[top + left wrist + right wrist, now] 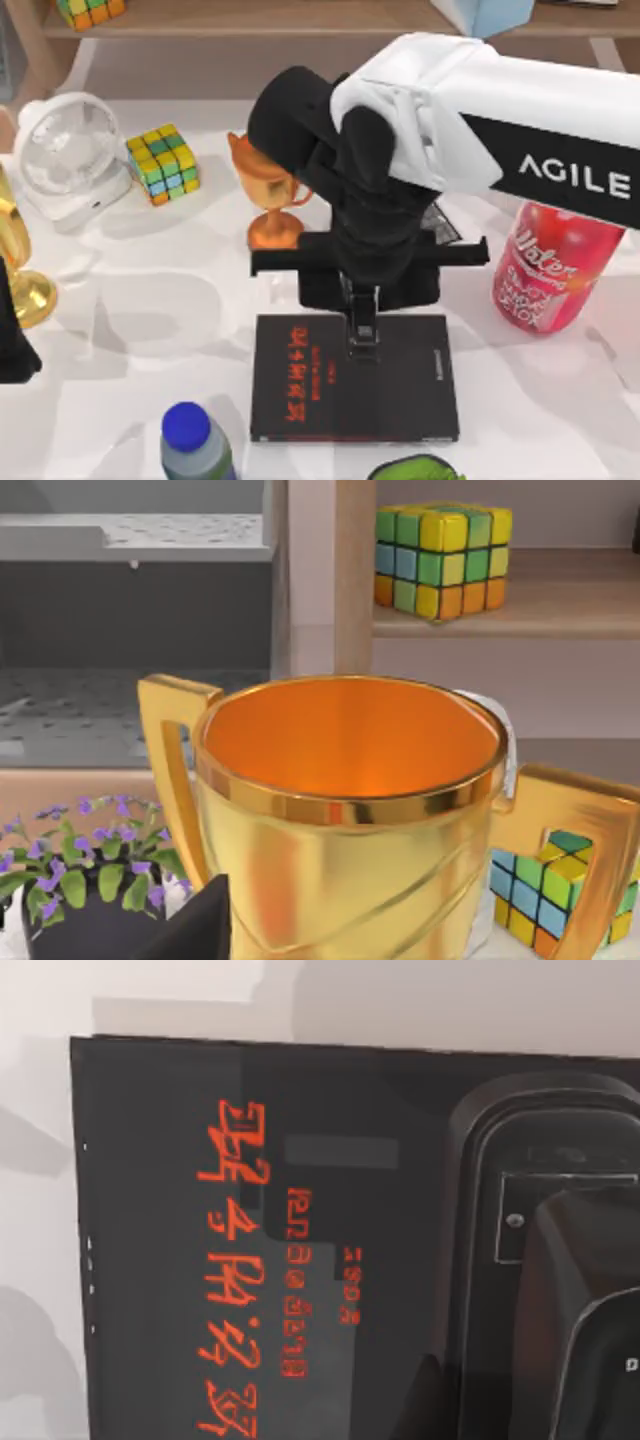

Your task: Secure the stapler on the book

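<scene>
Left edge of the tabletop (560, 400): the left hand (12, 345) sits parked beside a gold trophy (345, 810), idle; whether it is released or clenched I cannot tell. Farther right along the far side stand a white fan (65, 150), a colour cube (162, 163) and a small bronze trophy (268, 200), all well apart from the work.

Centre: the book (300, 385) lies flat near the front edge, black cover up, red characters (240, 1280) toward its left side; its broad face offers a level base for the load. The right arm (500, 110) reaches in from the far right and points down over the book's far half. The right hand (362, 335) is low above the cover with the stapler (545, 1260), a dark moulded body lying on or just over the cover right of the red print. The hand looks to be clenched on the stapler, presumably to seat it squarely before letting go

Right: a pink drink bottle (548, 268) stands clear of the book
</scene>
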### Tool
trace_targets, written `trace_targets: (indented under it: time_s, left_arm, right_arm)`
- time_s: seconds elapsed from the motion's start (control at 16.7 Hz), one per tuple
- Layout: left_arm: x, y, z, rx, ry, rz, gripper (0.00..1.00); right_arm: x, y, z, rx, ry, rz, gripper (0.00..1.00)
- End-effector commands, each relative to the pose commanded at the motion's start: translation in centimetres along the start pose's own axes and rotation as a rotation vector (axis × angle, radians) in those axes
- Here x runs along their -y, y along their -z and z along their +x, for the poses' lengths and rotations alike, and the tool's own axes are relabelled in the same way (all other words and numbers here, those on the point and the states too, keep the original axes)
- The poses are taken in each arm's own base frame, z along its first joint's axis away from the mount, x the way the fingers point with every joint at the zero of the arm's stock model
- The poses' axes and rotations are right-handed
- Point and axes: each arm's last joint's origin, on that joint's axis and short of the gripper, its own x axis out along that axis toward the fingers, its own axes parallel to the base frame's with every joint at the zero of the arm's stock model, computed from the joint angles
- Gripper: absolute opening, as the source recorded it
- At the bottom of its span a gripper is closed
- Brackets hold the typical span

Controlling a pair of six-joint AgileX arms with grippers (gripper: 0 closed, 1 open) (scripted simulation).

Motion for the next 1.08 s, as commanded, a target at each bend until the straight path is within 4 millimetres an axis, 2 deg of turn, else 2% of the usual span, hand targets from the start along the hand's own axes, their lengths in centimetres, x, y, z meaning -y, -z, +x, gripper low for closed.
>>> trace_targets:
  time_s: [0.18,0.6,1.08]
  left_arm:
    - [0.0,0.0,0.0,0.000,0.000,0.000,1.00]
    - [0.0,0.0,0.0,0.000,0.000,0.000,1.00]
    - [0.0,0.0,0.0,0.000,0.000,0.000,1.00]
  right_arm:
    - [-0.5,1.4,1.9,-0.024,0.015,0.024,0.00]
    - [-0.4,1.5,2.1,-0.026,0.016,0.037,0.00]
    - [-0.5,1.6,4.2,-0.028,0.017,0.033,0.00]
